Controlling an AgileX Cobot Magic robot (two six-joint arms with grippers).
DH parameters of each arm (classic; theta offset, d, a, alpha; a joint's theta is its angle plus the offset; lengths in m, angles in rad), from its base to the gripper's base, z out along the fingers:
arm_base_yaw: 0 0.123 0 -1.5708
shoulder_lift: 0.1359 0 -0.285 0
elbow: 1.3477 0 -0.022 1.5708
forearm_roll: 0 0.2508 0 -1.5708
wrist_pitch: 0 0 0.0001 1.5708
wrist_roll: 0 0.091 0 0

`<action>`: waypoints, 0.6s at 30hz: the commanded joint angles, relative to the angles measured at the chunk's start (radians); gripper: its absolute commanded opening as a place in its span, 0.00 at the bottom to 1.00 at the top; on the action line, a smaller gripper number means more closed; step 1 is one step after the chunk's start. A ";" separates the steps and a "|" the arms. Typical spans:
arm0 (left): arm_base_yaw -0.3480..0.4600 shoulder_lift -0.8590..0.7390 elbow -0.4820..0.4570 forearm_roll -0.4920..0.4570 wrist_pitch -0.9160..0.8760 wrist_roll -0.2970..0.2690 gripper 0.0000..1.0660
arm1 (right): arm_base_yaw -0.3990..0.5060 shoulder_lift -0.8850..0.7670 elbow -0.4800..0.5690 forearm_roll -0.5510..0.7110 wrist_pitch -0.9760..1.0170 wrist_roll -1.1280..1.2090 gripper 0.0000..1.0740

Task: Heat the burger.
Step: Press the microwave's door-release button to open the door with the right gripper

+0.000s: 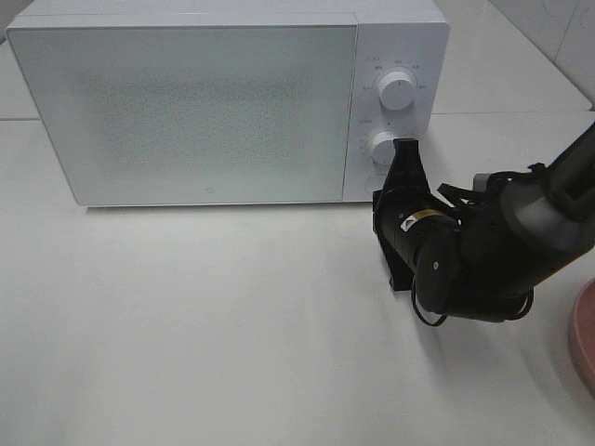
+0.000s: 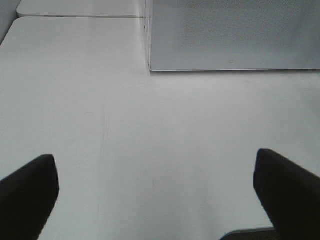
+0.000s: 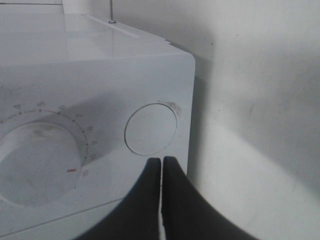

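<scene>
The burger is out of view. The white microwave (image 1: 186,102) stands at the back of the table with its frosted door shut. My right gripper (image 1: 406,144) is shut with nothing in it, its tips up against the control panel beside the lower dial (image 1: 382,146). In the right wrist view the closed fingertips (image 3: 161,160) sit just at the rim of a round flush button (image 3: 151,129), next to the numbered dial (image 3: 35,160); I cannot tell if they touch. My left gripper (image 2: 160,200) is open and empty over bare table, facing the microwave (image 2: 235,35).
The upper dial (image 1: 397,90) sits above the lower one on the panel. The rim of a pink plate (image 1: 586,334) shows at the right edge of the table. The right arm's dark body (image 1: 483,251) stretches from the right toward the panel.
</scene>
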 commanded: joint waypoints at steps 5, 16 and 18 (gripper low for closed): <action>0.000 -0.016 0.004 -0.007 -0.010 -0.004 0.92 | -0.050 0.007 -0.045 -0.047 0.024 0.003 0.00; 0.000 -0.016 0.004 -0.007 -0.010 -0.004 0.92 | -0.066 0.063 -0.104 -0.056 0.035 0.013 0.00; 0.000 -0.016 0.004 -0.007 -0.010 -0.004 0.92 | -0.066 0.070 -0.110 -0.040 0.019 0.020 0.00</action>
